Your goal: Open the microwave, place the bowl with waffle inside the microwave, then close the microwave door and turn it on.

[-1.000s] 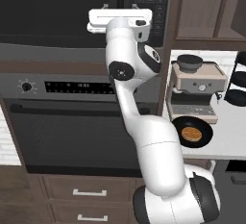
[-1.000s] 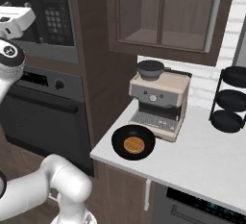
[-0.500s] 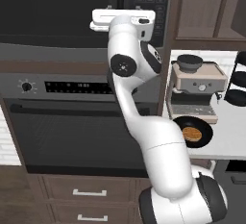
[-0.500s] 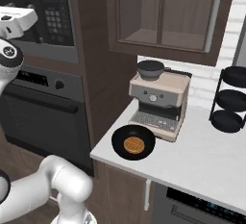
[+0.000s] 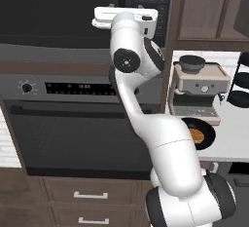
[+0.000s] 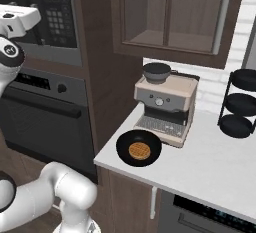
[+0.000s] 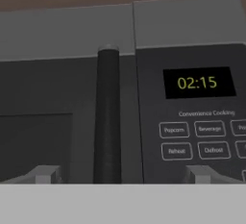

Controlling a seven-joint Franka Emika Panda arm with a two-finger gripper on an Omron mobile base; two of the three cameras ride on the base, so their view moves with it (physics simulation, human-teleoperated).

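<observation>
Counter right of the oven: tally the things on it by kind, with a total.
Bowl holding the waffle: 1
Waffle: 1
Coffee machine: 1
Black tiered rack: 1
Total: 4

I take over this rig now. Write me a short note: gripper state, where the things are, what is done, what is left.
Gripper: open, empty, fingers on either side of the microwave door handle.
Microwave: shut, above the oven.
Bowl with waffle: on the counter, in front of the coffee machine.
Done: nothing yet.
Left: open the door, put the bowl in, close, turn on.
</observation>
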